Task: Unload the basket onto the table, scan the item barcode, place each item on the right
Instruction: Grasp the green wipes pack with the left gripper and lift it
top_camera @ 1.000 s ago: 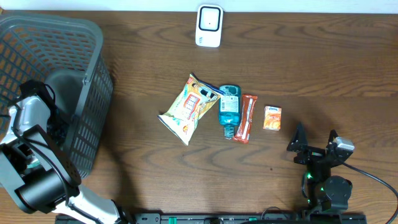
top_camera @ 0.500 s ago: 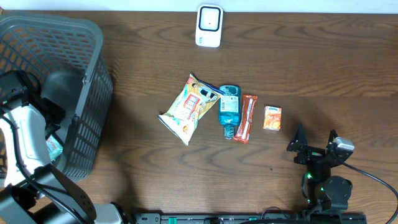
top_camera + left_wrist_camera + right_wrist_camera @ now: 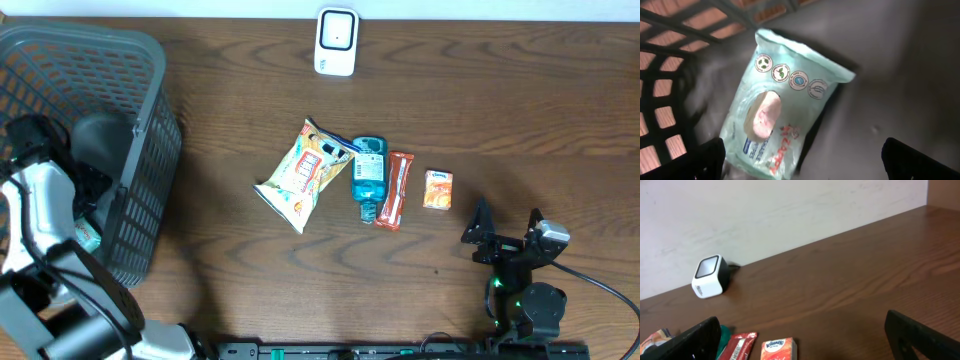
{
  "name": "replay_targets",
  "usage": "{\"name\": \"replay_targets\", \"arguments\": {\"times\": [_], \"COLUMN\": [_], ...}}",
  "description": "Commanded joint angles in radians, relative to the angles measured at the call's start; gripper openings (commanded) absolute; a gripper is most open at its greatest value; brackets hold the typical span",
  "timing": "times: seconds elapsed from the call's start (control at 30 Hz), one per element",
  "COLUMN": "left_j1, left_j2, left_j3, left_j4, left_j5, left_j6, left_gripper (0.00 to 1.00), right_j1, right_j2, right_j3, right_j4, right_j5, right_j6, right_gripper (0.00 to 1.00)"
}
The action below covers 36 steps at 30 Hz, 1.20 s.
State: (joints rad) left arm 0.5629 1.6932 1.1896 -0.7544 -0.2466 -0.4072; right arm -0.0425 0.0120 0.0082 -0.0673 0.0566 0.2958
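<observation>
The grey mesh basket (image 3: 150, 120) stands at the table's back left corner. In it lies one pale green wet wipes pack (image 3: 785, 105), flat on the basket floor. The left gripper (image 3: 812, 161) hangs above it with jaws spread wide, holding nothing. The barcode scanner (image 3: 336, 42) sits at the back edge. A snack bag (image 3: 303, 172), blue bottle (image 3: 368, 178), red packet (image 3: 398, 189) and Kleenex tissue pack (image 3: 438, 189) lie mid-table. The right gripper (image 3: 507, 222), near the front edge, gapes empty.

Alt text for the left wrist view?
A pale green soft pack of wet wipes with a pink flap lies tilted on the floor of a dark grey plastic lattice basket. The left hand is open above it, black fingertips in the bottom corners.
</observation>
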Motion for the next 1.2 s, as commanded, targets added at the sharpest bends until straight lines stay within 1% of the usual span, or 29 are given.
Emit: {"name": "replay_targets", "arguments": {"times": [0.0,0.07,0.13,0.17,0.23,0.47,0.5,0.53,0.57,0.6,0.63,0.67,0.7,0.8,1.03,1.17], "left_j1": [0.005,0.005,0.005,0.005,0.005,0.014,0.015,0.016,0.016,0.016,0.016,0.016,0.016,0.016,0.016,0.016], "left_j2": [0.057,0.085,0.111,0.121,0.151,0.216,0.227,0.232,0.240,0.244,0.246,0.246,0.246,0.238,0.150,0.061], "left_j3": [0.003,0.003,0.003,0.003,0.002,-0.037,-0.047,-0.056,-0.065,-0.072,-0.077,-0.079,-0.080,-0.079,-0.001,0.058], "left_j4": [-0.002,-0.003,-0.003,-0.004,-0.012,-0.004,0.001,0.004,0.006,0.007,0.007,0.007,0.005,0.009,0.020,0.021], "left_j5": [-0.040,-0.048,-0.055,-0.054,-0.055,-0.058,-0.058,-0.057,-0.055,-0.054,-0.054,-0.053,-0.050,-0.005,0.267,0.382], "left_j6": [0.006,0.006,0.006,0.006,0.006,0.003,0.002,0.001,0.002,0.002,0.001,0.002,0.002,0.002,0.002,0.002], "left_gripper": [0.99,0.99,0.94,0.88,0.72,0.69,0.66,0.58,0.47,0.32,0.23,0.11,0.08,0.08,0.07,0.07], "right_j1": [0.003,0.003,0.003,0.003,0.003,0.003,0.003,0.003,0.003,0.003,0.003,0.003,0.003,0.003,0.003,0.003], "right_j2": [-0.005,-0.005,-0.005,-0.005,-0.005,-0.005,-0.005,-0.005,-0.005,-0.005,-0.005,-0.005,-0.005,-0.005,-0.005,-0.005], "right_j3": [-0.003,-0.003,-0.003,-0.003,-0.003,-0.003,-0.003,-0.003,-0.003,-0.003,-0.003,-0.003,-0.003,-0.003,-0.003,-0.003], "right_j4": [-0.003,-0.003,-0.003,-0.003,-0.003,-0.003,-0.003,-0.002,-0.003,-0.003,-0.003,-0.003,-0.003,-0.003,-0.003,-0.003], "right_j5": [0.000,0.001,0.001,0.001,0.000,0.001,0.000,0.001,0.000,0.001,0.001,0.000,0.001,0.001,0.001,0.001], "right_j6": [0.003,0.003,0.003,0.003,0.003,0.003,0.003,0.003,0.003,0.003,0.003,0.003,0.003,0.003,0.003,0.003], "right_gripper": [0.99,0.99,0.99,0.99,0.99,0.99,0.99,0.99,0.99,0.99,0.99,0.99,0.99,0.99,0.99,0.99]}}
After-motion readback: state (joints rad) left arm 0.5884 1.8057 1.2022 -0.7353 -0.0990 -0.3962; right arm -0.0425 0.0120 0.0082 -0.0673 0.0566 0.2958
